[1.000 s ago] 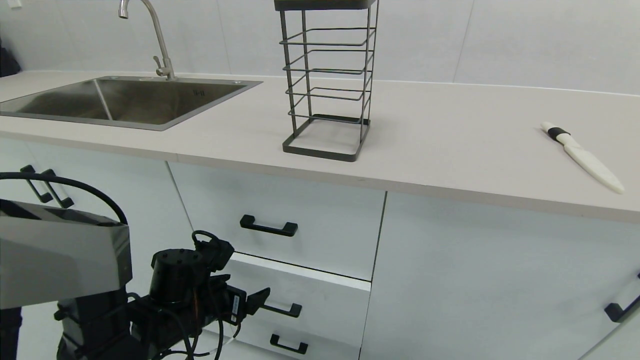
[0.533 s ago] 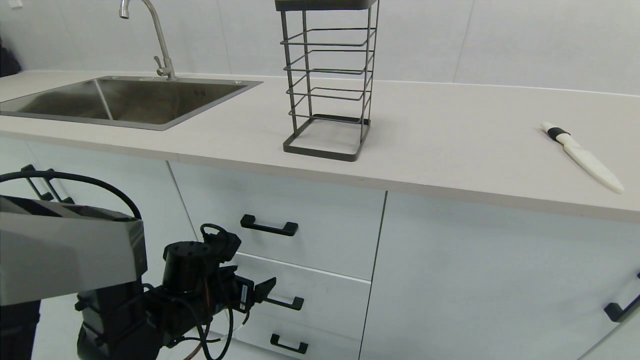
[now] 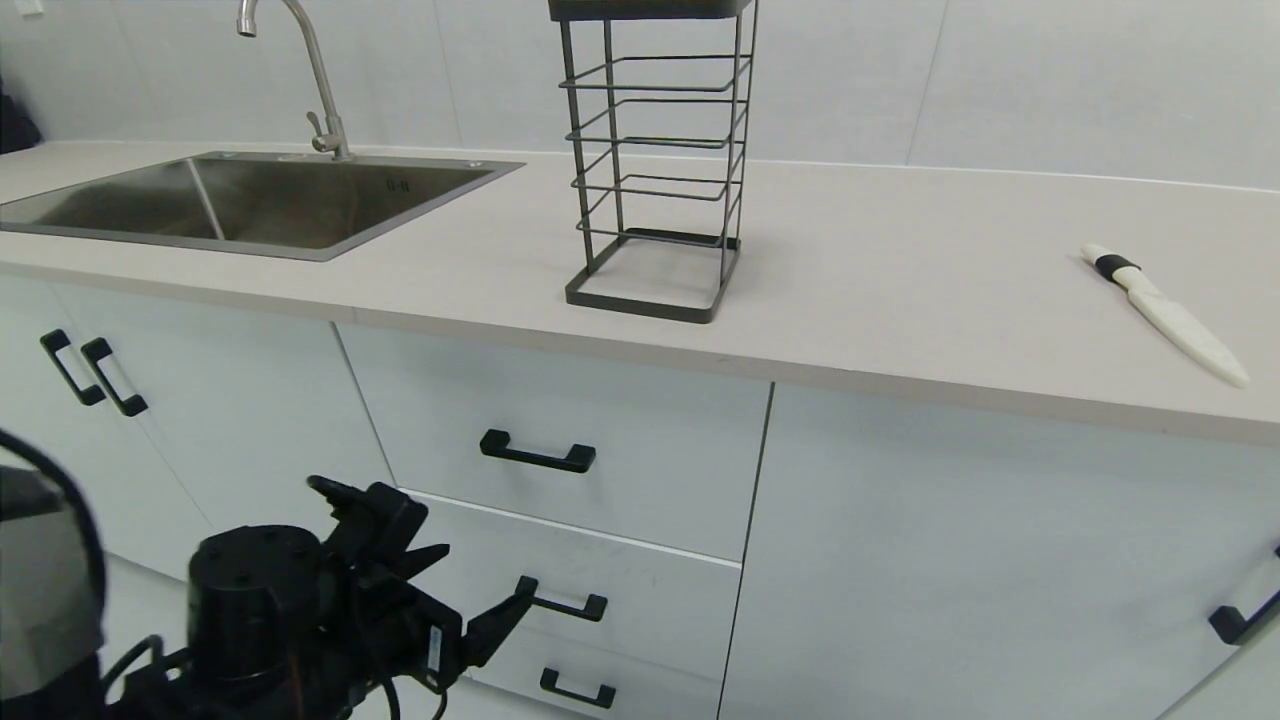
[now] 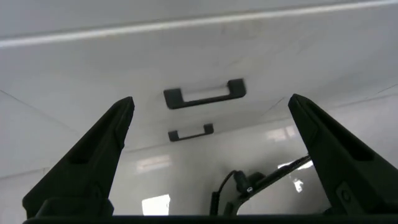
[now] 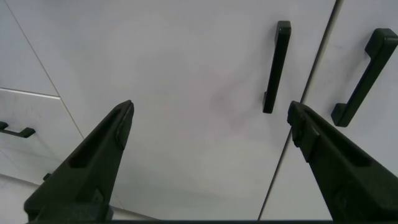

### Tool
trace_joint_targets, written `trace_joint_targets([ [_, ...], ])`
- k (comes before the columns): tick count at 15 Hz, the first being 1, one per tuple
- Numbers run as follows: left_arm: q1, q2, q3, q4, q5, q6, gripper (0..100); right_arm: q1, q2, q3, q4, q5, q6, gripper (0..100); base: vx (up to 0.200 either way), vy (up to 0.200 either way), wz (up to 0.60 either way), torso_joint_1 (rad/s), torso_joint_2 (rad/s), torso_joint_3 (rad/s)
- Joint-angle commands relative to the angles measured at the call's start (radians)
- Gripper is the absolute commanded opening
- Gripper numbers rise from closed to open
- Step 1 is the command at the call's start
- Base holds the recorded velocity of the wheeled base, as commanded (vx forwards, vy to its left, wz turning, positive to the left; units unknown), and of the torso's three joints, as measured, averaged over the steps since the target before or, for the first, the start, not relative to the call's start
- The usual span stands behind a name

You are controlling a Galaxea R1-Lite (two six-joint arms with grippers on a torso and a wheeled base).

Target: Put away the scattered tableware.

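Knife (image 3: 1165,313) sits way over on the counter's (image 3: 900,270) right, left gripper (image 3: 425,537) hangs wide open right by the middle drawer handle (image 3: 565,605), right gripper (image 5: 211,107) is wide too, facing the cabinet doors (image 5: 186,93), and with that drawer now pushed shut, the left one should probably back away from it.

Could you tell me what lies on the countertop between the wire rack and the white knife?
Nothing: in the head view, the countertop between the wire rack and the white knife is bare.
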Motion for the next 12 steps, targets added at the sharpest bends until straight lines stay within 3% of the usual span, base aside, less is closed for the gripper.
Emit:
trace_joint_targets([
  [1,-0.019,-0.327,0.032,0.087,-0.006,0.003,100,0.000,0.000,0.000,0.000,0.000,-0.001,100,0.000,0.000,0.00,0.000,0.00,0.000],
  [2,-0.016,-0.469,0.029,0.096,-0.002,0.000,100,0.000,0.002,0.000,0.000,0.000,0.001,100,0.000,0.000,0.00,0.000,0.00,0.000],
  [5,0.136,-0.772,0.032,0.143,-0.005,-0.008,100,0.000,0.000,0.000,0.000,0.002,0.001,100,0.000,0.000,0.00,0.000,0.00,0.000],
  [6,0.214,-0.991,0.032,0.232,-0.008,-0.006,100,0.000,0.000,0.000,0.000,0.000,0.001,100,0.000,0.000,0.00,0.000,0.00,0.000],
  [7,0.245,-1.130,0.031,0.317,-0.011,0.000,100,0.000,0.000,0.000,0.000,0.000,0.001,100,0.000,0.000,0.00,0.000,0.00,0.000],
  [9,0.288,-1.336,0.023,0.510,-0.011,0.019,100,0.000,0.002,0.000,0.000,0.000,0.001,100,0.000,0.000,0.00,0.000,0.00,0.000],
  [10,0.322,-1.480,0.005,0.682,-0.011,0.020,100,0.000,0.002,0.000,0.000,0.000,0.001,100,0.000,0.000,0.00,0.000,0.00,0.000],
  [12,0.348,-1.626,0.000,0.878,-0.011,0.020,100,0.000,0.000,0.000,0.000,0.000,-0.001,100,0.000,0.000,0.00,0.000,0.00,0.000],
])
